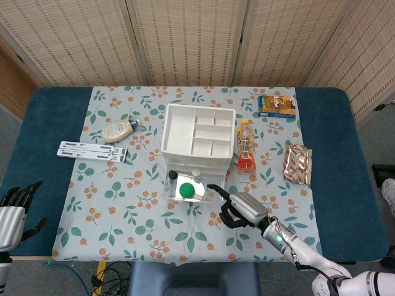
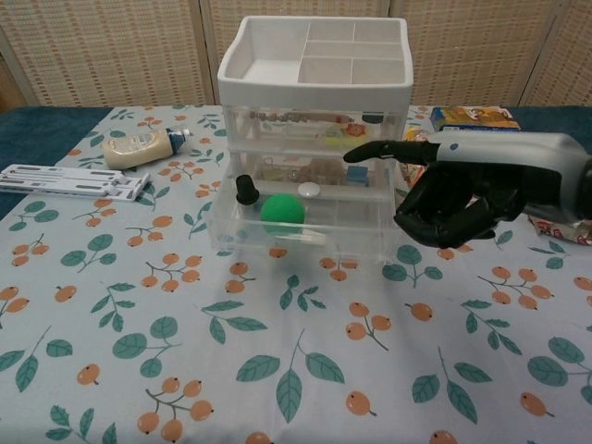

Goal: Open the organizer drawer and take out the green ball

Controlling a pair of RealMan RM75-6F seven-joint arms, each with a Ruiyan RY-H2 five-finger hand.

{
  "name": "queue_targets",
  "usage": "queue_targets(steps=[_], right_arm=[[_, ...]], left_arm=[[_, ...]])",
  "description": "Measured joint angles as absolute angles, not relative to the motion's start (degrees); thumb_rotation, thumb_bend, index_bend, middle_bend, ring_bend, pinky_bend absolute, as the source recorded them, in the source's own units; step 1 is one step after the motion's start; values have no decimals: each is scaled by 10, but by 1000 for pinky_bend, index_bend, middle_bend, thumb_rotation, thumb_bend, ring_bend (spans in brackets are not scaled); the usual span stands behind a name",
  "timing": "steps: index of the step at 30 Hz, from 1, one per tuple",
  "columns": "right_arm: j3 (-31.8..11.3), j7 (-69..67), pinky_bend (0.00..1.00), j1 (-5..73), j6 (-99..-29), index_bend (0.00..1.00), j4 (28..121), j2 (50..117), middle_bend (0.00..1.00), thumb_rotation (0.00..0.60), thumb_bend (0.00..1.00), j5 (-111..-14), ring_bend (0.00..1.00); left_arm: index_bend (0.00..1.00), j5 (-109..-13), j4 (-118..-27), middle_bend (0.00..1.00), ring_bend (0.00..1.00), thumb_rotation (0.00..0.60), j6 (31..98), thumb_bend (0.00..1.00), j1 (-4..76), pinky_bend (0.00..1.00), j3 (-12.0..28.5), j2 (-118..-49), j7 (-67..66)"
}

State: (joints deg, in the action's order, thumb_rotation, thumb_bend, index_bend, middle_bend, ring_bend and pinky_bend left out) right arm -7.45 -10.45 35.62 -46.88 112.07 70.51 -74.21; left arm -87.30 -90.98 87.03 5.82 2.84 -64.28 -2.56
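Green ball sits in the pulled-out bottom drawer of the organizer, beside a small black-capped bottle. My right hand hangs at the drawer's 3 o'clock, one finger extended, the rest curled, holding nothing. My left hand rests at the table's 8 o'clock edge, fingers spread.
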Motion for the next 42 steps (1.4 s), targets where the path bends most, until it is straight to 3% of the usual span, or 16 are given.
queue_targets(steps=[5, 8, 14, 22, 30, 42], right_arm=[[-87, -39, 872, 373, -478, 48, 1132, 690, 779, 600, 571, -759, 853], [-96, 12, 935, 388, -481, 119, 1135, 685, 773, 600, 543, -762, 849], [-108, 156, 991, 435, -471, 142, 1124, 689, 774, 600, 500, -743, 847], [-105, 357, 1000, 512, -464, 218, 1064, 743, 864, 600, 423, -674, 934], [-99, 393, 1000, 573, -437, 245, 975, 794, 915, 600, 292, -657, 971], [-87, 382, 1000, 620, -414, 259, 880, 836, 938, 600, 263, -704, 993]], left_arm=[[109, -877, -910, 210, 240, 600, 876, 230, 56, 150, 28, -641, -21], [108, -878, -910, 210, 240, 600, 879, 230, 54, 150, 28, -641, -18], [109, -880, -908, 210, 239, 600, 886, 230, 49, 150, 26, -642, -13], [108, -880, -906, 210, 240, 600, 890, 231, 44, 150, 24, -640, -10], [108, -875, -906, 209, 240, 600, 890, 230, 41, 150, 25, -639, -10], [109, -870, -909, 208, 240, 600, 889, 230, 37, 150, 25, -640, -13]])
